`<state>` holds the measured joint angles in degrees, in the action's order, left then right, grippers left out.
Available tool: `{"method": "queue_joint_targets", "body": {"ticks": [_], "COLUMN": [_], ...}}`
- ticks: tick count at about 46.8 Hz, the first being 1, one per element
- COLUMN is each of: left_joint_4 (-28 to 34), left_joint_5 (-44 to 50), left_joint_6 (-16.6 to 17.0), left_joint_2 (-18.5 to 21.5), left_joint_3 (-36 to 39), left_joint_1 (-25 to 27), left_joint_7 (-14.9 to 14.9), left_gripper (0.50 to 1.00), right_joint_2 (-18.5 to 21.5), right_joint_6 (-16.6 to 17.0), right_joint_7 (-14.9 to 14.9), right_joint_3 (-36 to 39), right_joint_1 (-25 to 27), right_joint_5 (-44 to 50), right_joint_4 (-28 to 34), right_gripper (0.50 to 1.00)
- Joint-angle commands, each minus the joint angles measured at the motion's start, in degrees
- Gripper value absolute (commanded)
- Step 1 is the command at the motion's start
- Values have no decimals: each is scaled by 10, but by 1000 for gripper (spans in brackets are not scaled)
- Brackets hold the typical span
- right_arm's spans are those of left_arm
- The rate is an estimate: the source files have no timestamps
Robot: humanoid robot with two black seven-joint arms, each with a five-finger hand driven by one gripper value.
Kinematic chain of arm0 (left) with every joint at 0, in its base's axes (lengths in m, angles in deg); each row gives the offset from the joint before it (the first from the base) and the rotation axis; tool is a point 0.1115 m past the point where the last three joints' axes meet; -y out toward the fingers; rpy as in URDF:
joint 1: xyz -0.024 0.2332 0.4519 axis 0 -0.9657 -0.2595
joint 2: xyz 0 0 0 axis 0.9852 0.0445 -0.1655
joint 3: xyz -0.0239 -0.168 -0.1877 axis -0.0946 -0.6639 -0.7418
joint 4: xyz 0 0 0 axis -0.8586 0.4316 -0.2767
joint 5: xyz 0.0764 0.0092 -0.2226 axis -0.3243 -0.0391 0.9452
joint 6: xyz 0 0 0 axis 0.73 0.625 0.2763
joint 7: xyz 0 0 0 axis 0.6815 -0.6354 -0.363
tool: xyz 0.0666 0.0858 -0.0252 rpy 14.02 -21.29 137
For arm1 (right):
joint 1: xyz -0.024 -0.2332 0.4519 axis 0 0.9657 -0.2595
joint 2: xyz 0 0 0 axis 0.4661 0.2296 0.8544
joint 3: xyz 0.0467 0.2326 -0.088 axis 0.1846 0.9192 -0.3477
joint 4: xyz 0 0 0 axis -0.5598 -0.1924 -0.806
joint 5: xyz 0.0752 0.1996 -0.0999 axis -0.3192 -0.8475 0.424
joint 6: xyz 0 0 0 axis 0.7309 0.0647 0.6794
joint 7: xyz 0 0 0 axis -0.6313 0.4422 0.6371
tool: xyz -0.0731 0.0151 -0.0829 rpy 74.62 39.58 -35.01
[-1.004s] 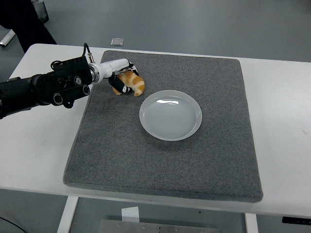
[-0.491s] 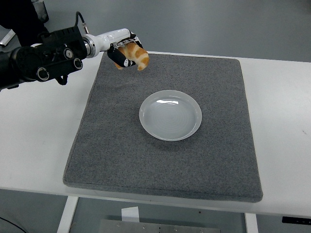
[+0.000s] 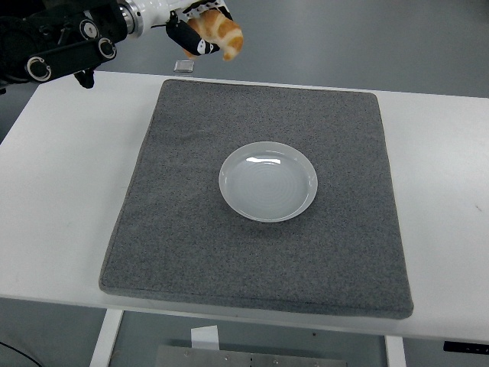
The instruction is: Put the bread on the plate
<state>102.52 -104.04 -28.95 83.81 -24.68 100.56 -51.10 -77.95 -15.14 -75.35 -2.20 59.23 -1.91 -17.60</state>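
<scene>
My left hand (image 3: 197,30) is shut on the bread (image 3: 219,32), a golden-brown croissant, and holds it high in the air at the picture's top left, above the far left corner of the grey mat (image 3: 260,252). The white round plate (image 3: 268,180) sits empty in the middle of the mat, well below and to the right of the bread. The black left arm (image 3: 53,42) comes in from the top left. My right arm is out of view.
The mat lies on the white table (image 3: 69,191). A small square object (image 3: 184,66) lies on the floor beyond the table's far edge.
My left hand has lifted the croissant off the mat's far left part and carried it up and slightly right, from the mat's surface to high above its far edge.
</scene>
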Motion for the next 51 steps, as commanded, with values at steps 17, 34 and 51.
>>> {"method": "queue_joint_targets", "body": {"ticks": [17,34,51], "left_joint_4": [24,40,76], "left_joint_5": [-9,-15,-59], "left_joint_6": [-22,-39,-47], "left_joint_2": [-58,-127,-114], "left_joint_3": [-25,-25,-18], "left_joint_1": [19,14,-4], "left_joint_7": [61,126,162], "left_gripper": [500,500,500], "right_joint_2": [0,0,0], "right_joint_6": [0,0,0], "right_joint_7": [0,0,0], "right_joint_3": [0,0,0], "right_joint_1": [0,0,0], "right_joint_5": [0,0,0], "right_joint_4": [0,0,0], "right_gripper": [952,952,952]}}
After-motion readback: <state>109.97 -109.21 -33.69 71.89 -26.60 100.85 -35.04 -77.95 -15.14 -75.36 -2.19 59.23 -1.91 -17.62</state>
